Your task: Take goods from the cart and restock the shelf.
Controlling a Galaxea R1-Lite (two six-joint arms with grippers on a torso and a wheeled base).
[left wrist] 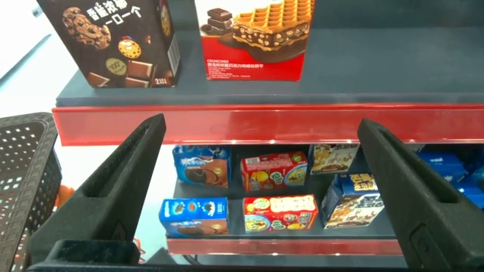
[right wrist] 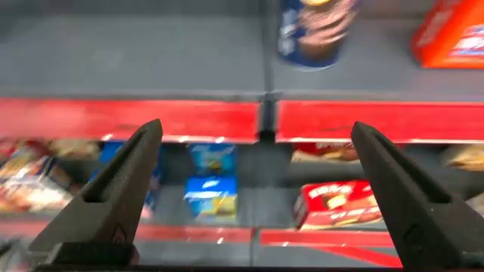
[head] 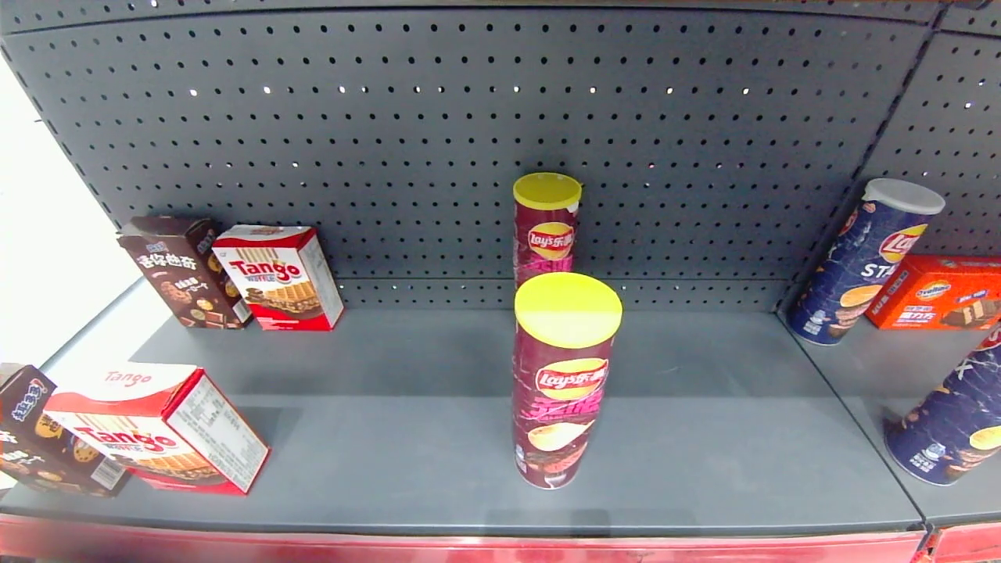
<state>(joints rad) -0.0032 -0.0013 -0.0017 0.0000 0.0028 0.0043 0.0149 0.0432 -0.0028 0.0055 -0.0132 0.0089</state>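
Note:
Two maroon chip cans with yellow lids stand in a row on the grey shelf [head: 704, 422]: one near the front [head: 561, 379], one at the back [head: 545, 227]. My left gripper [left wrist: 261, 189] is open, held in front of and below the shelf's red front edge [left wrist: 265, 125], with nothing between its fingers. My right gripper [right wrist: 257, 189] is open too, facing the red edge [right wrist: 378, 121] where two shelf sections meet, and holds nothing. A black wire cart basket [left wrist: 26, 181] shows beside the left gripper.
Wafer boxes [head: 278, 277] [head: 156, 430] and dark cookie boxes [head: 184, 270] [head: 31, 430] stand at the shelf's left. Blue chip cans [head: 860, 262] [head: 950, 422] and an orange box [head: 934, 291] sit on the right section. Lower shelves hold small snack boxes [left wrist: 276, 193].

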